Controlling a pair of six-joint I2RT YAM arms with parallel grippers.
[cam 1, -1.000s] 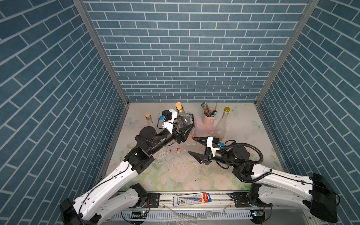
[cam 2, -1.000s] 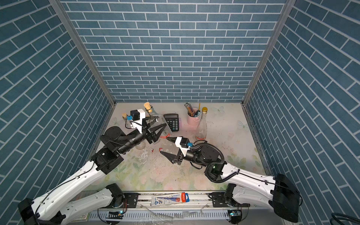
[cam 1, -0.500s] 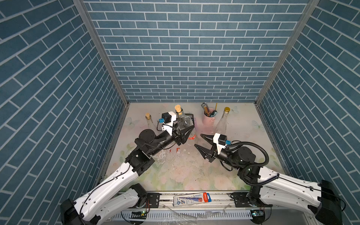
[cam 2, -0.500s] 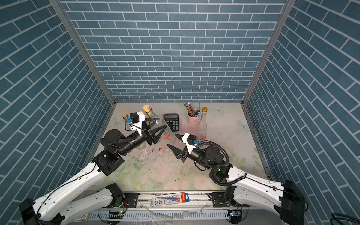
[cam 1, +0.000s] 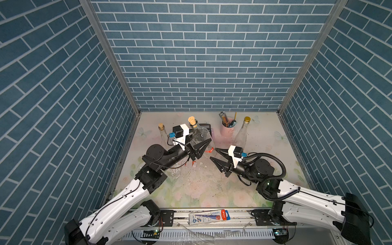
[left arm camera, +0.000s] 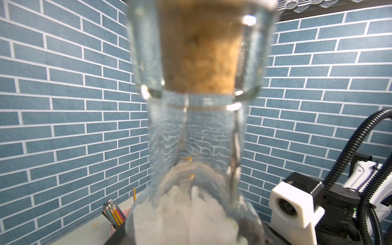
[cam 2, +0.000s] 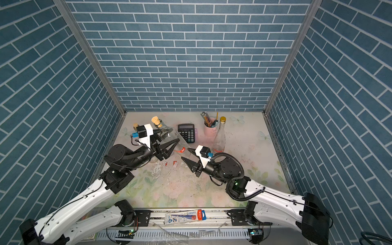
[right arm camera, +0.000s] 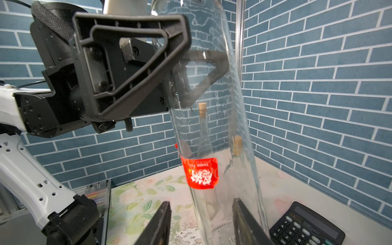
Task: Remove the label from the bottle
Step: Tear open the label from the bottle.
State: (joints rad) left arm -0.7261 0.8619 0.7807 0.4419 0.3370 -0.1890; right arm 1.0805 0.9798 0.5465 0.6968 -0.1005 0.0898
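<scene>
My left gripper (cam 1: 203, 140) is shut on a clear glass bottle (cam 1: 200, 135) with a cork (cam 1: 192, 121), holding it tilted above the mat. The same bottle (cam 2: 169, 135) shows in both top views. A torn red label (right arm camera: 200, 172) with white print sticks to its lower body and also shows as the label (cam 1: 209, 151) from above. My right gripper (cam 1: 213, 153) is open just beside that lower end. In the right wrist view the right gripper (right arm camera: 201, 212) has its fingers either side of the bottle's near edge, below the label. The left wrist view is filled by the bottle neck (left arm camera: 197, 137).
A black calculator (cam 2: 186, 133) lies behind the bottle. A pink cup of pencils (cam 1: 227, 129) and a gold-capped clear bottle (cam 1: 241, 135) stand at the back. A small corked bottle (cam 1: 162, 133) stands near the left wall. Label scraps (cam 1: 195, 164) litter the floral mat.
My right gripper has shifted slightly to the right and its jaws have narrowed. The left gripper keeps hold of the bottle, hardly moving.
</scene>
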